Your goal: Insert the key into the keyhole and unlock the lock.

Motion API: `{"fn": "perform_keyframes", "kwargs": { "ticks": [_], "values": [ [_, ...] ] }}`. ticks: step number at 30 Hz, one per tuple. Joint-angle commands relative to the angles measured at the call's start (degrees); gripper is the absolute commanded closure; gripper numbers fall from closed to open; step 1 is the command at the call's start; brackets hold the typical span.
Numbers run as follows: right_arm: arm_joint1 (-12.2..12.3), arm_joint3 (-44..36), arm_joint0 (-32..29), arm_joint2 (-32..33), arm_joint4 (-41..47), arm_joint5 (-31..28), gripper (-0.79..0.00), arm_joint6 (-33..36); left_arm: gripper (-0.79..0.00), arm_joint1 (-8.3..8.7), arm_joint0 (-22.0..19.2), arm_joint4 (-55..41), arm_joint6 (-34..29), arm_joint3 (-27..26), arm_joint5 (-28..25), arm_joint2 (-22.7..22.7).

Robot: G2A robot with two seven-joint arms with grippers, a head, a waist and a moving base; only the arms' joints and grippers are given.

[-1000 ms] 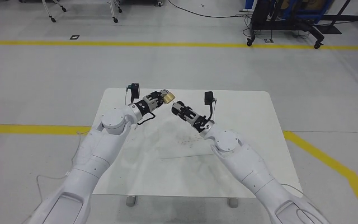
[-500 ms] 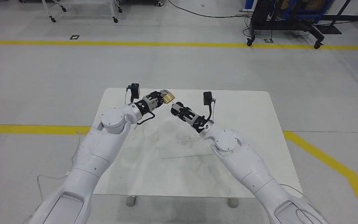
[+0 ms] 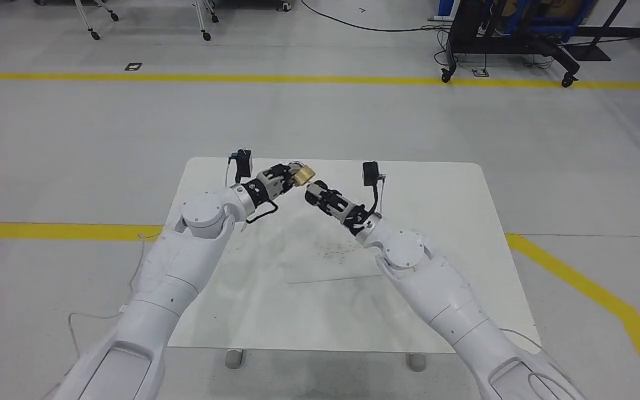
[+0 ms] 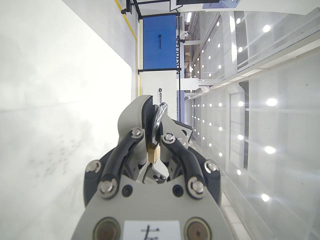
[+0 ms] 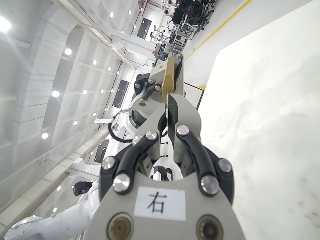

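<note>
Left tool (image 4: 157,119) is clenched on the lock (image 4: 153,154), with black textured pads (image 4: 147,116) gripping its rounded, polished steel shackle; the body is faceted brass. Right tool (image 5: 170,106) is clenched on the key (image 5: 166,116), a thin flat silver blade whose tip meets the brass end face; insertion depth cannot be told. Both are held above the worktop (image 3: 430,210), a smooth white round-cornered slab, near its far edge.
</note>
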Motion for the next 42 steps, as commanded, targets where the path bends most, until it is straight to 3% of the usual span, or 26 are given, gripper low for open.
{"fn": "perform_keyframes", "kwargs": {
  "ticks": [1,23,24,25,26,40,42],
  "values": [
    [-0.1,0.1,0.0,0.2,0.0,0.1,0.0,-0.1,0.0,-0.05,0.0,0.0,-0.2,0.1,0.0,-0.2],
    [-0.6,-0.6,-0.9,1.7,-2.9,2.4,-0.009,-0.7,0.0,-0.45,0.1,3.8,-2.1,-0.2,-1.0,-0.2],
    [-0.6,-0.7,-1.0,1.9,-2.9,2.3,-0.274,-0.7,0.0,-0.48,0.1,3.7,-2.1,-0.1,-1.0,-0.2],
    [-0.6,-0.8,-1.1,2.0,-2.9,2.2,-0.394,-0.7,0.0,-0.51,0.1,3.7,-2.1,0.0,-0.9,-0.3],
    [-0.6,-0.8,-1.2,2.1,-2.8,2.2,-0.785,-0.6,0.0,-0.54,0.1,3.6,-2.0,0.0,-0.9,-0.4],
    [-0.9,-1.5,-1.8,3.2,-2.8,1.8,-0.757,0.6,0.0,-0.88,0.2,2.5,-1.3,0.5,-0.7,-1.6],
    [-0.9,-1.6,-2.0,3.4,-2.3,1.2,-0.705,0.6,0.0,-0.95,0.2,2.3,-0.7,0.5,-0.5,-1.8]
  ]
}}
